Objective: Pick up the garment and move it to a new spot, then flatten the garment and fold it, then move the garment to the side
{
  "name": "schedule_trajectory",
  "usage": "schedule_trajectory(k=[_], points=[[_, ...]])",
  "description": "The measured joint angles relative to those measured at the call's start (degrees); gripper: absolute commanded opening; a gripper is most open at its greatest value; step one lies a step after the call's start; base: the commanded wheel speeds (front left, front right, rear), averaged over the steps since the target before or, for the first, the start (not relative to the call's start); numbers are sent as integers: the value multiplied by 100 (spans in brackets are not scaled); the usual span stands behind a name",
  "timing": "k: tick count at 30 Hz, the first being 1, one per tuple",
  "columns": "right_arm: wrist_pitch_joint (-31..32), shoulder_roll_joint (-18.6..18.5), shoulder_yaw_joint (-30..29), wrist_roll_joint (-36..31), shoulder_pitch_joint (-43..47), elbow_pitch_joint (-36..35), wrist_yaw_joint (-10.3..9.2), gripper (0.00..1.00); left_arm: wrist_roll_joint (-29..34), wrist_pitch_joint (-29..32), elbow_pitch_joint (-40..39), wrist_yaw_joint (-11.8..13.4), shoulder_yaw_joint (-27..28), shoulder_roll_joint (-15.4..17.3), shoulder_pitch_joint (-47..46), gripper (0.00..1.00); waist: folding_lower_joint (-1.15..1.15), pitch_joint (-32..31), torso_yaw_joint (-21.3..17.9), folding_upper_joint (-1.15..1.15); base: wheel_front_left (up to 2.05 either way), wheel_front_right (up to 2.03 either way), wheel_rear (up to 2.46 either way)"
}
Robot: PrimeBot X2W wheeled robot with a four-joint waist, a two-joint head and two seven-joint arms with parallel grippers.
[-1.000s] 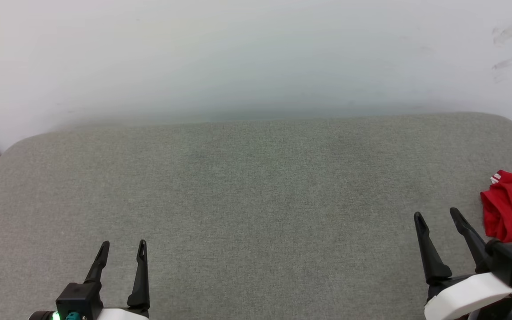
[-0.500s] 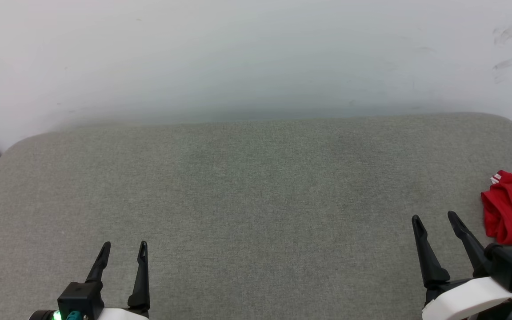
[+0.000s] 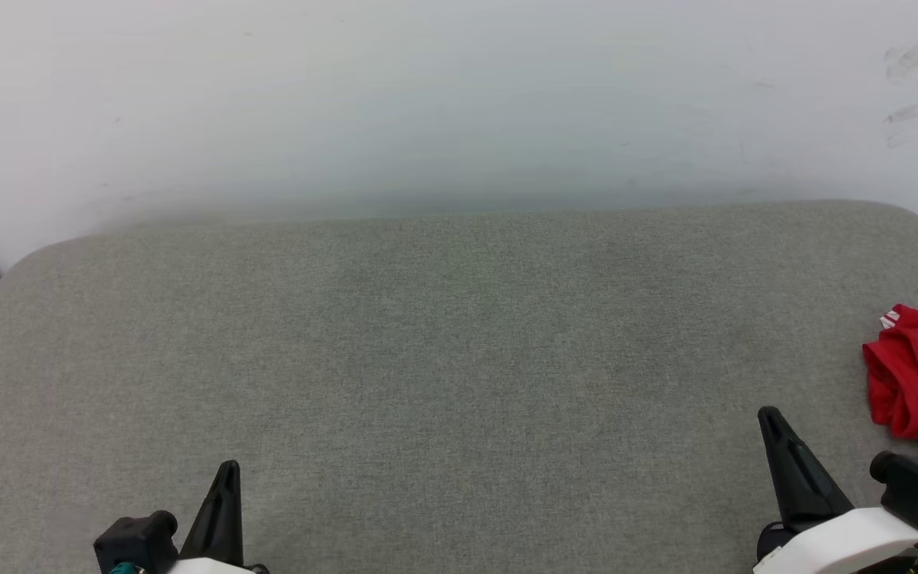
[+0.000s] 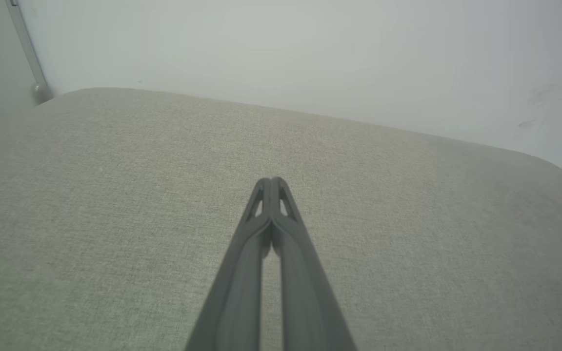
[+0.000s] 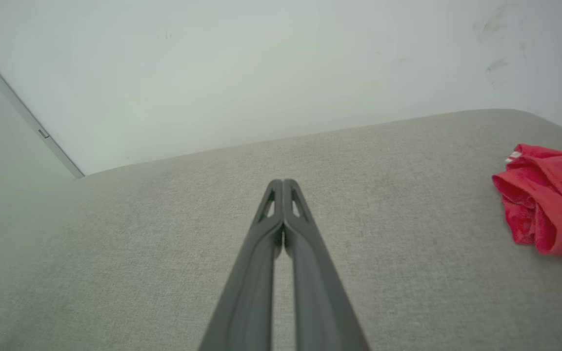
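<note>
Wall (image 3: 459, 96), pale and scuffed toward 1 o'clock, spans the top of the head view. Below it lies a broad grey fabric cushion (image 3: 459, 359) with rounded far corners. At 3 o'clock on the cushion, cut by the edge of the head view, the garment (image 3: 917, 371) sits bunched in a red heap. A bit of striped trim shows at its top and a white strip at its lower edge. The right gripper (image 3: 767, 416) rises at 5 o'clock, near the garment but apart from it. Its two dark fingers are pressed together tip to tip with nothing between them. The left gripper (image 3: 228, 466) rises at 7 o'clock, well apart from the garment, fingers likewise pressed together and holding nothing.
</note>
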Motion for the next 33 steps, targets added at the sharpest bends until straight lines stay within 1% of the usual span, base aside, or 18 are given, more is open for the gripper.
schedule_trajectory(k=[16, 33], points=[[19, -22, -45, 1680, -234, 409, -1, 0, -1439, 364, 223, -331, 327, -214, -248, 0, 0, 32, -6, 0, 0, 0, 0], [51, -40, -105, 3123, -481, 746, -1, 0, -2685, 693, 372, -605, 641, -427, -474, 0, 0, 67, -12, 0, 0, 0, 0]])
